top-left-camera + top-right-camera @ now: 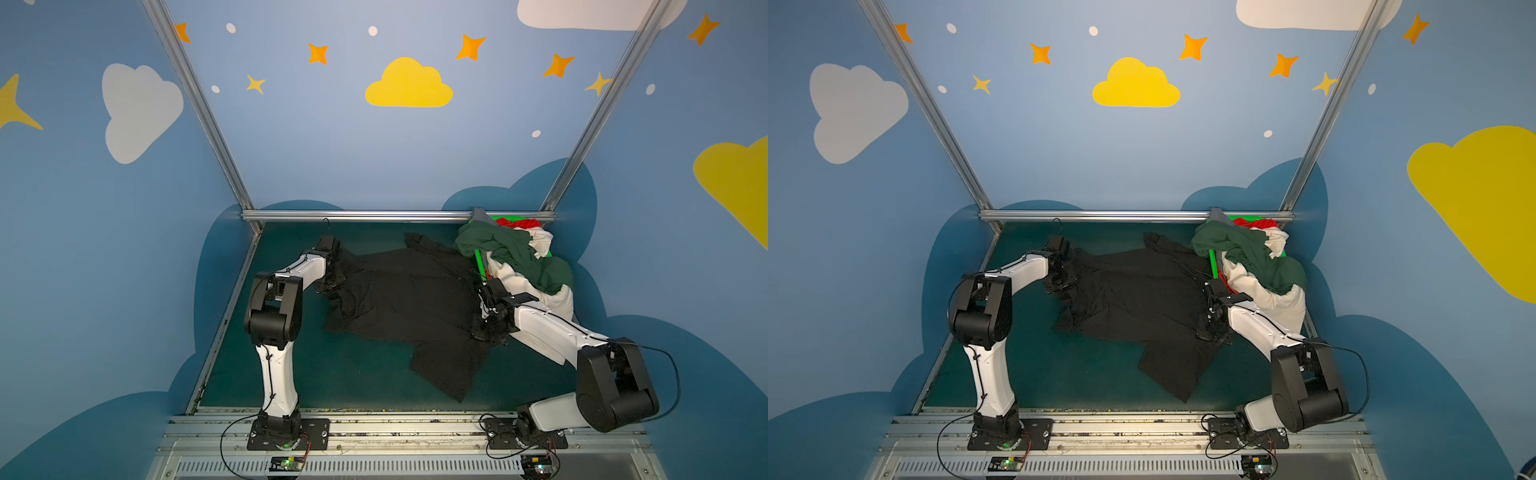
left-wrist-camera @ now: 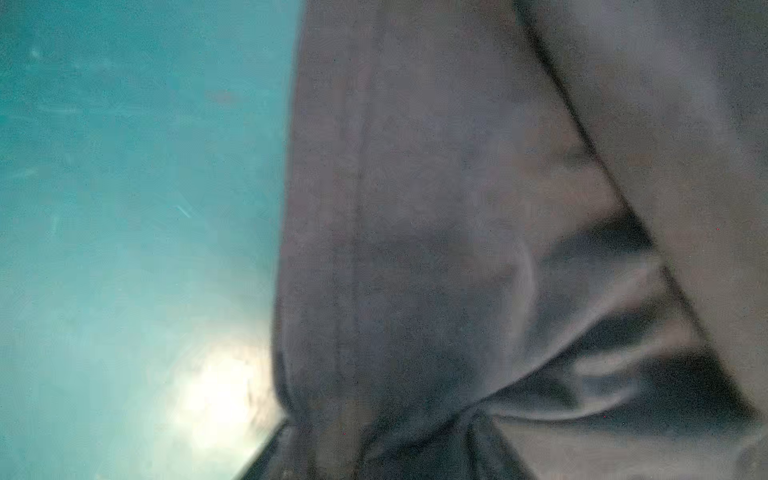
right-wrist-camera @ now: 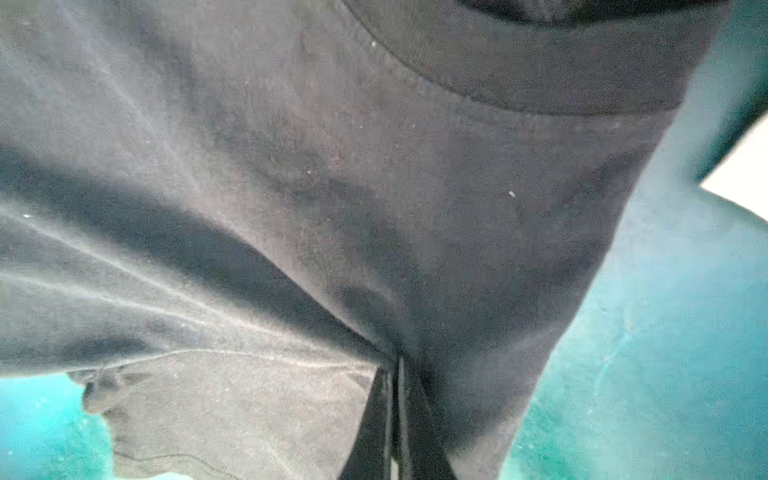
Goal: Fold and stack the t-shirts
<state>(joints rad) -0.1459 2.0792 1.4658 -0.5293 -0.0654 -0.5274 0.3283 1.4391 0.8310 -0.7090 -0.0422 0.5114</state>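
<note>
- Black shirt is seen in both top views, spread rumpled across the middle of the teal table, with one part reaching toward the near edge.
- Basket, bright green, is set in the far right corner; it is overfilled, so only bits of its rim are shown.
- Green shirt is heaped on top of the basket and draped over its rim. Cream shirt is spilled out beneath it on the near side. Red shirt is glimpsed at the back.
- Left claw is lowered at the black shirt's left edge. In the left wrist view, dark cloth is bunched close to the camera, and the fingertips are seen apart at the bottom edge, with cloth between them. Whether cloth is held cannot be told.
- Right claw is placed at the shirt's right edge, just beside the basket. In the right wrist view its fingers are pressed fully together, with a fold of black cloth pinched between them.
</note>
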